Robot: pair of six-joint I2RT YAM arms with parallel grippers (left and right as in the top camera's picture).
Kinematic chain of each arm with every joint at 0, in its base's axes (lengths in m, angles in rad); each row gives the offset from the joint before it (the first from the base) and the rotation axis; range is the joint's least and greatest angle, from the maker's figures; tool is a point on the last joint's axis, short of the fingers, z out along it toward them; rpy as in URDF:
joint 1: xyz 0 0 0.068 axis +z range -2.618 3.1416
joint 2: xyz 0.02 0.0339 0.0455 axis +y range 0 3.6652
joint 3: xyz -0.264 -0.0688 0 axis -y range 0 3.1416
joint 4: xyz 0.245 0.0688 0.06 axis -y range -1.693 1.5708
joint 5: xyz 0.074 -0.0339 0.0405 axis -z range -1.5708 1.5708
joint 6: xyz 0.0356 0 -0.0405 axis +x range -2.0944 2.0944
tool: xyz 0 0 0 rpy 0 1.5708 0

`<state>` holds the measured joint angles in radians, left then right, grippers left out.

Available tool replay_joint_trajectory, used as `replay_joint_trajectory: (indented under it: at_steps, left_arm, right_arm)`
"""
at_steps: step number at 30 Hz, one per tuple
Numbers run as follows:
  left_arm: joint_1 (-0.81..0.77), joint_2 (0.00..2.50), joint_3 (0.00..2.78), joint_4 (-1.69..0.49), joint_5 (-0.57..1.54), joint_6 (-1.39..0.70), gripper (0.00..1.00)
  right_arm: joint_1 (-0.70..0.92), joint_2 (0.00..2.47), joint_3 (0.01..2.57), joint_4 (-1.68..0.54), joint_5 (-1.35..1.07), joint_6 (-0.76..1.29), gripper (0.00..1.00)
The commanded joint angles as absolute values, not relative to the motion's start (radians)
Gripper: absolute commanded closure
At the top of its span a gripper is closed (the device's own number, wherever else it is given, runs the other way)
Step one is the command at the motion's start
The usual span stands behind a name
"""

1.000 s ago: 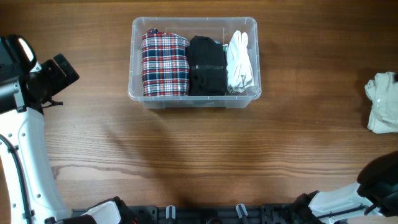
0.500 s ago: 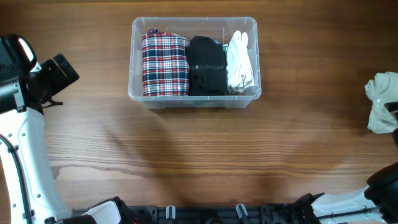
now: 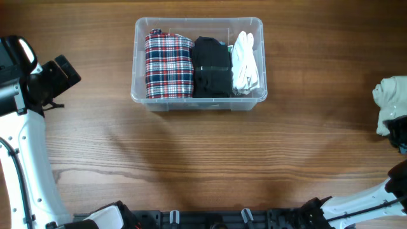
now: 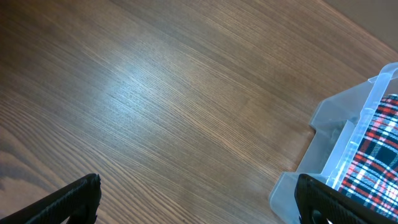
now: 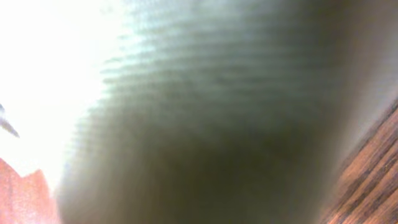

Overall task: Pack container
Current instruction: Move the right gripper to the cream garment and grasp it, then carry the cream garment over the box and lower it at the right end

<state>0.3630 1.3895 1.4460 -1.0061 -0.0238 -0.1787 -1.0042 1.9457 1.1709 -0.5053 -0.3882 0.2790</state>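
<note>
The container (image 3: 138, 60), a clear bin, sits on the wooden table (image 3: 191, 152) well apart from both grippers, off to the inner side of the left gripper (image 4: 199, 202) and far across the table from the right one. Three folded pieces stand in it side by side: a red, white and navy plaid garment (image 3: 168, 65) on the side nearest the left gripper, a black garment (image 3: 212, 67) in the middle, and a white garment (image 3: 245, 63) on the far side. A sliver of something greenish shows between the black and the white, too small to make out. In the left wrist view only one corner of the bin shows, cut off by the frame's right edge. The left gripper's two dark fingertips (image 4: 74, 199) are spread wide at the bottom corners, with only bare wood between them and nothing held. The right gripper (image 3: 399, 133) is mostly cut off at the overhead frame's right edge. It shows only as a dark shape lying against the near edge of a crumpled cream cloth (image 3: 389, 98). The right wrist view is a blur of pale and grey, with a strip of wood grain at the lower right, so I cannot tell how far those fingers stand apart or whether they grip the cloth.
</note>
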Motion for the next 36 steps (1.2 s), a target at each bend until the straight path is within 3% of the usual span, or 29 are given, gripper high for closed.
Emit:
replay_joint_trajectory:
  at_steps: [1, 5, 10, 14, 19, 23, 25, 28, 36]
  left_arm:
    - [0.369, 1.393, 1.444, -1.004, -0.015, -0.188, 0.00]
    - [0.369, 1.393, 1.444, -1.004, -0.015, -0.188, 0.00]
    - [0.369, 1.393, 1.444, -1.004, -0.015, -0.188, 0.00]
    - [0.369, 1.393, 1.444, -1.004, -0.015, -0.188, 0.00]
    - [0.369, 1.393, 1.444, -1.004, -0.015, -0.188, 0.00]
    - [0.369, 1.393, 1.444, -1.004, -0.015, -0.188, 0.00]
    - [0.369, 1.393, 1.444, -1.004, -0.015, -0.188, 0.00]
    - [0.369, 1.393, 1.444, -1.004, -0.015, -0.188, 0.00]
    - [0.369, 1.393, 1.444, -1.004, -0.015, -0.188, 0.00]
  right_arm:
    - [-1.008, 1.975, 1.158, -0.513, -0.395, 0.288, 0.96]
    - [-1.007, 1.922, 1.160, -0.513, -0.518, 0.291, 0.96]
    - [-0.915, 1.650, 1.180, -0.511, -0.677, 0.291, 0.96]
    - [-0.732, 1.409, 1.180, -0.474, -0.762, 0.197, 0.96]
    - [-0.368, 1.249, 1.180, -0.385, -0.790, 0.099, 0.96]
    - [-0.054, 1.256, 1.180, -0.353, -0.772, -0.129, 0.96]
    - [0.130, 1.277, 1.180, -0.355, -0.617, -0.217, 0.96]
    - [0.274, 1.337, 1.180, -0.343, -0.538, -0.298, 0.96]
    - [0.317, 1.571, 1.180, -0.220, -0.513, -0.304, 0.96]
